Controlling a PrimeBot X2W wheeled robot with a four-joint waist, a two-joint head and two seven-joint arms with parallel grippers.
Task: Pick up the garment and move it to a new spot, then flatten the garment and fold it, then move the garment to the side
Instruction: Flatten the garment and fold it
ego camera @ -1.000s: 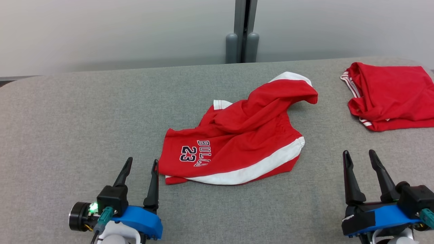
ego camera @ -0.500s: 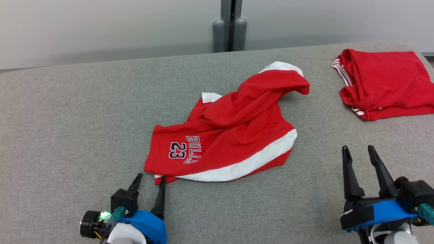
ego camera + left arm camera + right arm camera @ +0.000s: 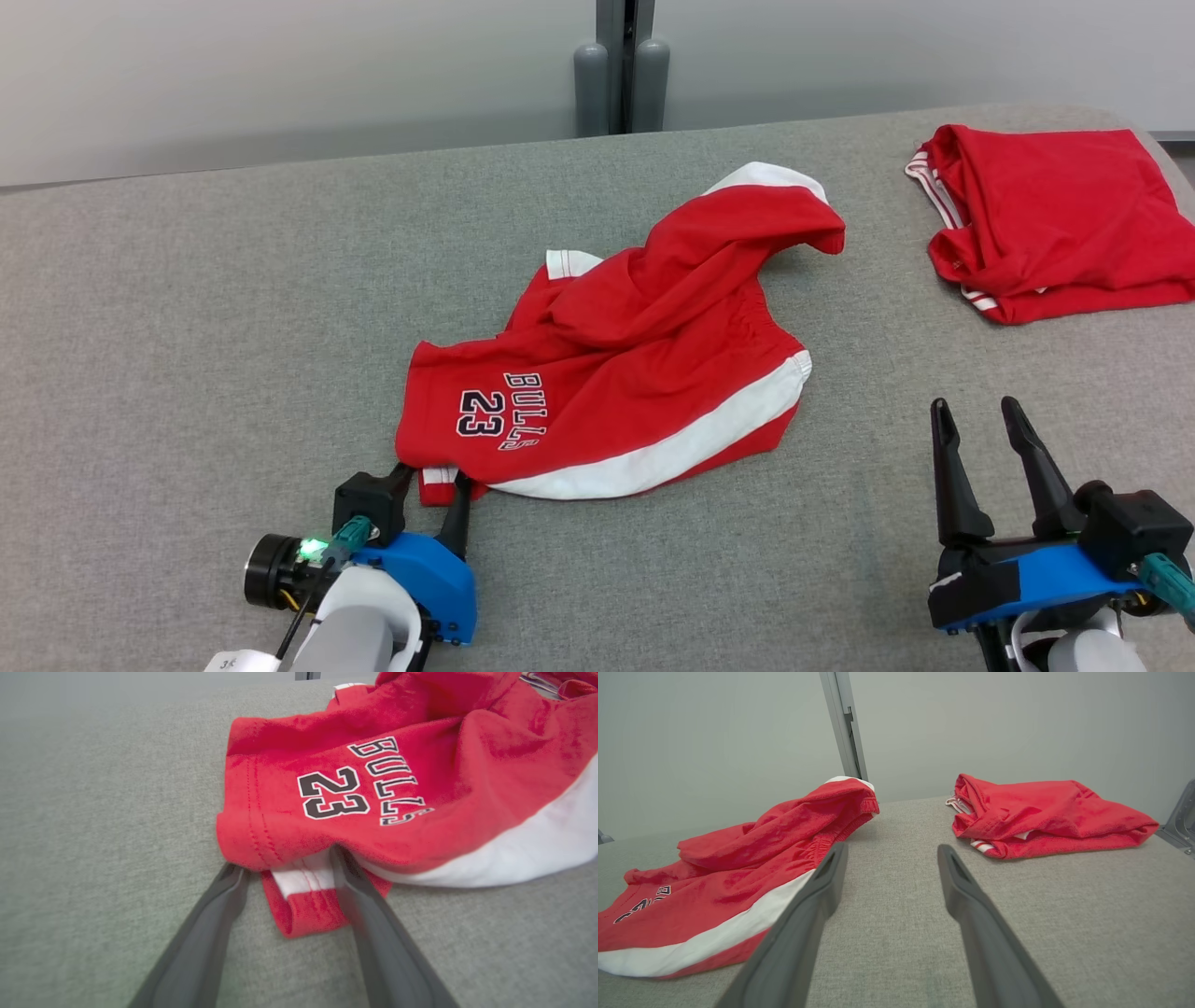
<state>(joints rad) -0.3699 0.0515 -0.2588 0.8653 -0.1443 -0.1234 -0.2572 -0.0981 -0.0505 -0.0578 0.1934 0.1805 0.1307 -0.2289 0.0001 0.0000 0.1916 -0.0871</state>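
1. The left gripper [image 3: 431,474] stands wide open. Its fingers straddle the near-left hem corner of the red shorts [image 3: 635,373] and touch the cloth without clamping it.
2. The right gripper [image 3: 971,415] is also spread wide with nothing between its fingers, and sits apart from the shorts' right edge.
3. The shorts lie crumpled mid-way across the grey padded surface [image 3: 187,327], with "BULLS 23" facing up.
4. The left fingertips slip under the hem's edge and are hidden there.
5. The left wrist view makes plain a white-banded under-layer between the fingers. The right wrist view shows the waistband humped up.
6. A second red garment [image 3: 1046,215] lies at the far right, cut off by the head view's edge.
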